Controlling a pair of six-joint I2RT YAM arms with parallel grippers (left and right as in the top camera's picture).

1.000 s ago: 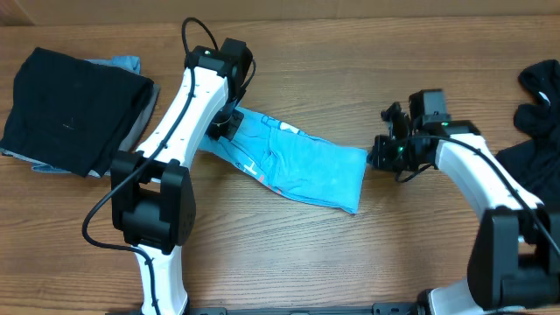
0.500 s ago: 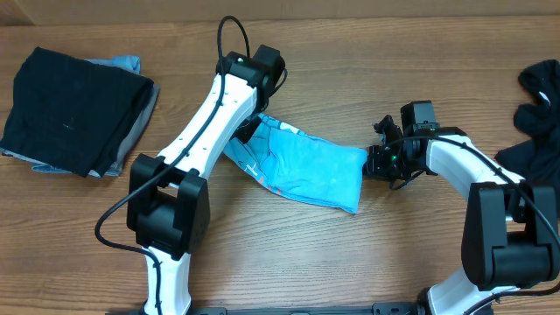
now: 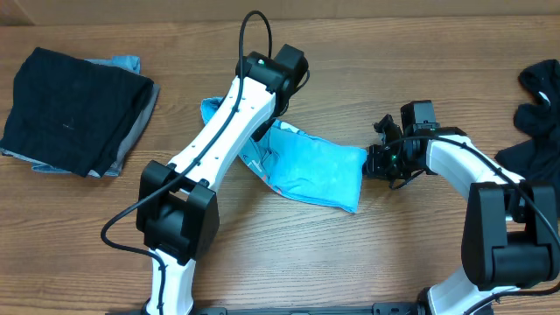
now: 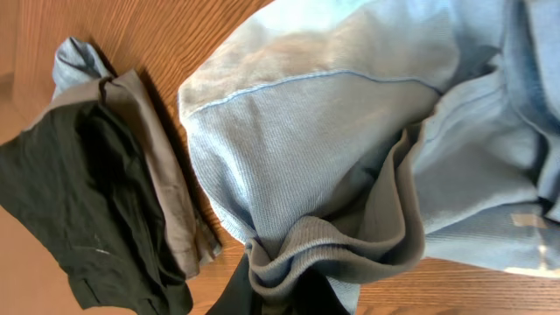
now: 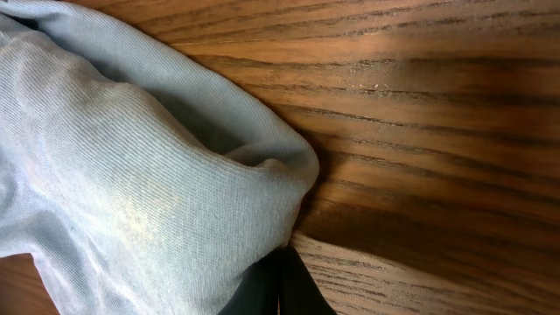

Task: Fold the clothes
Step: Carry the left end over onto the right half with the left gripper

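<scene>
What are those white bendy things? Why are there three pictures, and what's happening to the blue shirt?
The white things are two robot arms at a brown wooden table. One picture looks down from above. The other two come from small cameras on the arms' wrists, so they show the cloth very close up. Each arm ends in a two-finger pincher called a gripper. The left gripper and the right gripper are both shut on the light blue knit T-shirt, one at each end. A folded pile of black and grey clothes lies at the left. Some loose black clothes lie at the right edge.
</scene>
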